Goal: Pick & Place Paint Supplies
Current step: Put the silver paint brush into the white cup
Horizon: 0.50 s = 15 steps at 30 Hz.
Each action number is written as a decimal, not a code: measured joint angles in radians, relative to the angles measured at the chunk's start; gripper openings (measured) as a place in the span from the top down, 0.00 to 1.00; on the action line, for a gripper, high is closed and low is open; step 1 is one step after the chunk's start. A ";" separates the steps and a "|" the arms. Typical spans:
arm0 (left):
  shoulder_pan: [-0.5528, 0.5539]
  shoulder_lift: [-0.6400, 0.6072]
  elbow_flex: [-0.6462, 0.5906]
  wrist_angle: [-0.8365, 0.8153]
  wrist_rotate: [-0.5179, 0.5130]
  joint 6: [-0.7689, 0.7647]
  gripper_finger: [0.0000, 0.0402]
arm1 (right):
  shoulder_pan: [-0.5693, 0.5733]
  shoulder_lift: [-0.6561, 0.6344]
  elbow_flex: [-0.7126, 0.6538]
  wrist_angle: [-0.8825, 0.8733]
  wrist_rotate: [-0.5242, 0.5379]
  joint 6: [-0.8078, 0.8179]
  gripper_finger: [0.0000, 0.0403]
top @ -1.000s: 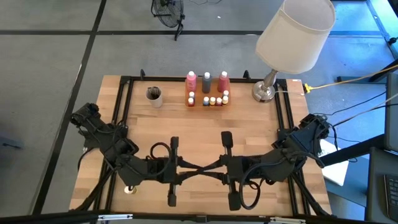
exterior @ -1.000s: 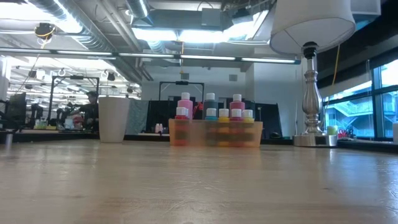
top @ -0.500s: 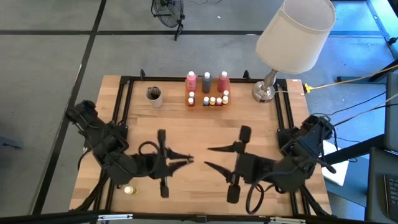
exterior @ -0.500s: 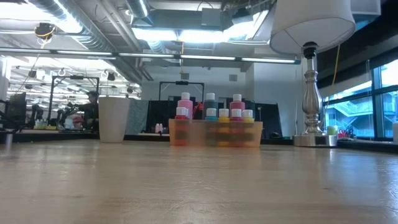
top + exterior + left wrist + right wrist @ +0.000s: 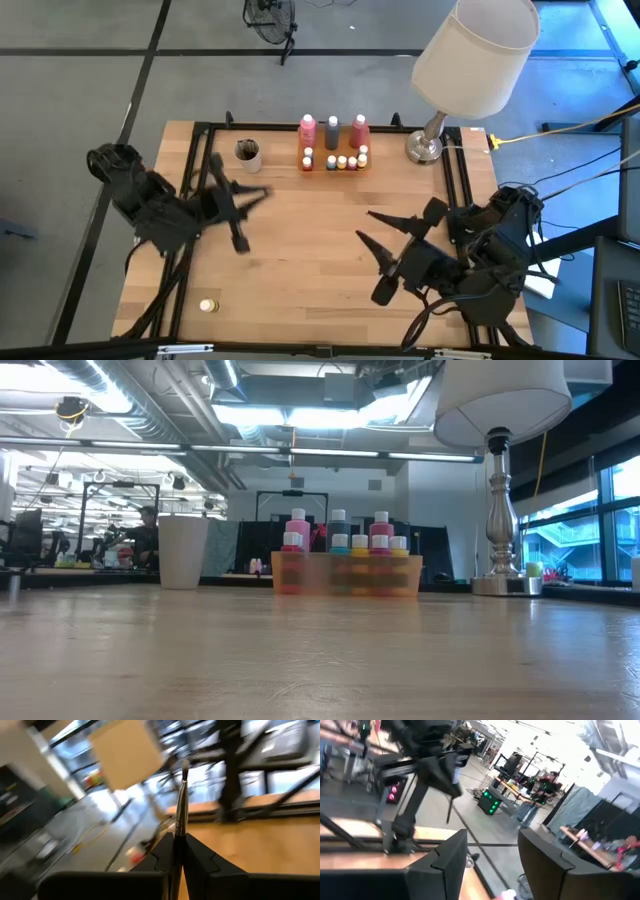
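Paintbrush [image 5: 180, 805] first: a thin dark one sits pinched between the pressed-together fingers of the left gripper [image 5: 252, 192], lifted over the left half of the wooden table [image 5: 300, 230], not far from the beige cup [image 5: 248, 152]. From where I stand it looks feather-light and stiff, a slick narrow handle that could swivel or slip in a loose pinch; the grip seems low on the shaft, with the tip sticking well out. The right gripper [image 5: 385, 240] hangs over the right half with its fingers spread and nothing in them. At the back edge, the orange tray [image 5: 333, 164] holds two pink bottles [image 5: 307, 128] and a grey bottle [image 5: 333, 126], plus small lidded pots [image 5: 342, 161]. Those bottles look rigid and top-heavy; I'd take them around the body, below the cap. One small white-lidded yellow pot [image 5: 208, 306] sits alone near the table's front left.
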 joint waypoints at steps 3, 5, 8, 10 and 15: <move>0.026 -0.048 -0.016 -0.148 -0.084 -0.148 0.96 | -0.003 -0.016 0.000 -0.045 0.000 -0.022 0.55; 0.036 -0.103 -0.070 -0.202 -0.150 -0.241 0.96 | -0.012 -0.031 0.000 -0.072 0.000 -0.022 0.55; 0.045 -0.205 -0.202 -0.215 -0.203 -0.342 0.95 | -0.036 -0.052 0.000 -0.124 0.000 0.003 0.55; 0.055 -0.276 -0.305 -0.209 -0.230 -0.411 0.96 | -0.053 -0.066 0.000 -0.179 0.000 0.036 0.55; 0.081 -0.458 -0.574 -0.204 -0.316 -0.649 0.96 | -0.099 -0.094 0.000 -0.351 -0.040 0.201 0.55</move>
